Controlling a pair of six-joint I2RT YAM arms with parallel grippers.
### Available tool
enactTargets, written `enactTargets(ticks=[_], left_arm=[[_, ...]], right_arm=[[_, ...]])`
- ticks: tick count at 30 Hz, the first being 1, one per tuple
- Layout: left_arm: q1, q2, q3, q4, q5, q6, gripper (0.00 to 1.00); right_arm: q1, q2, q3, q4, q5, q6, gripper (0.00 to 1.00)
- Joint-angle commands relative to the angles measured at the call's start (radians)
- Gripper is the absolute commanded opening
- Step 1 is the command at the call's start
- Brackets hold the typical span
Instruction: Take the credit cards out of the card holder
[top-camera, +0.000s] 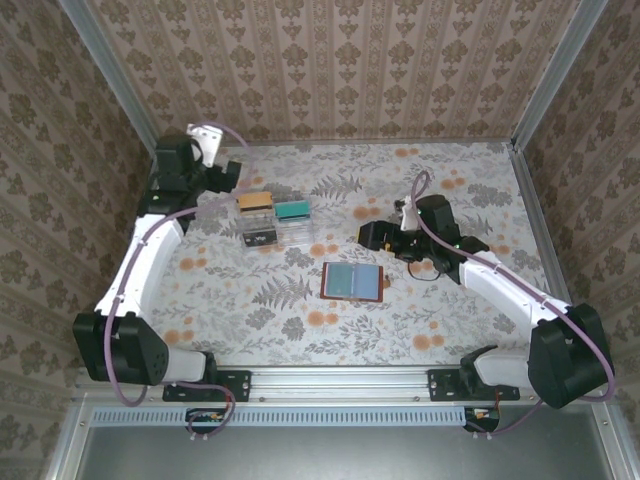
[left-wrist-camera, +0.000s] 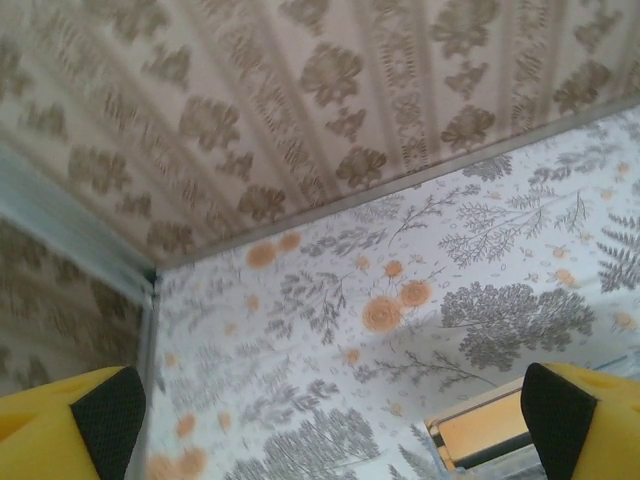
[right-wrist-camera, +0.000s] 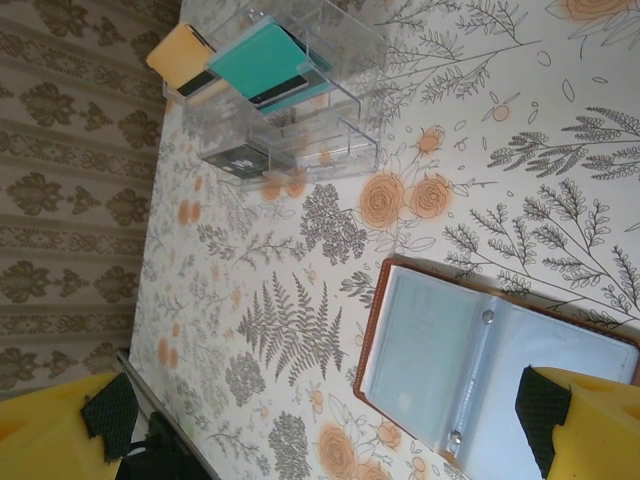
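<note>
The card holder (top-camera: 352, 282), a brown leather bifold, lies unpinned; my left gripper (left-wrist-camera: 330, 410) and right gripper (right-wrist-camera: 325, 415) gape wide; tugging could drag it.

The left arm (top-camera: 140, 262) and the right arm (top-camera: 505, 285) are built from white tubes joined by big black joints. A thin purple cable (top-camera: 160, 222) is run along each one. The fingers (left-wrist-camera: 45, 432) are coloured bright yellow, and bumpy black pads (right-wrist-camera: 108, 415) are stuck on their inner sides.
</note>
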Motion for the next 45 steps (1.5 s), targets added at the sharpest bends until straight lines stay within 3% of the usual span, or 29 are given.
enactTargets(ticks=[1, 6, 10, 16, 19, 22, 28, 36, 45], left_arm=[[0.013, -0.059, -0.033, -0.148, 0.072, -0.263, 1.00], [-0.007, -0.176, -0.214, -0.088, 0.177, -0.478, 0.90], [-0.100, -0.209, -0.301, -0.125, 0.166, -0.620, 0.78], [-0.313, -0.204, -0.441, -0.075, 0.080, -0.821, 0.63], [-0.418, -0.164, -0.491, -0.008, 0.070, -0.911, 0.50], [-0.488, -0.085, -0.484, 0.008, 0.077, -0.950, 0.44], [-0.597, 0.066, -0.447, 0.098, 0.123, -0.990, 0.43], [-0.632, 0.273, -0.382, 0.183, 0.303, -1.000, 0.39], [-0.632, 0.360, -0.344, 0.182, 0.357, -0.988, 0.39]], right_arm=[[0.035, -0.017, 0.002, -0.055, 0.071, -0.033, 1.00], [0.089, -0.001, -0.011, -0.114, 0.174, -0.064, 0.97], [0.112, 0.017, -0.047, -0.158, 0.246, -0.077, 0.82], [0.131, 0.055, -0.111, -0.150, 0.282, -0.070, 0.46], [0.144, 0.089, -0.126, -0.145, 0.309, -0.065, 0.38], [0.152, 0.117, -0.137, -0.142, 0.327, -0.066, 0.36], [0.167, 0.199, -0.142, -0.148, 0.372, -0.058, 0.30], [0.180, 0.237, -0.153, -0.115, 0.364, -0.046, 0.29], [0.184, 0.242, -0.159, -0.105, 0.363, -0.040, 0.28]])
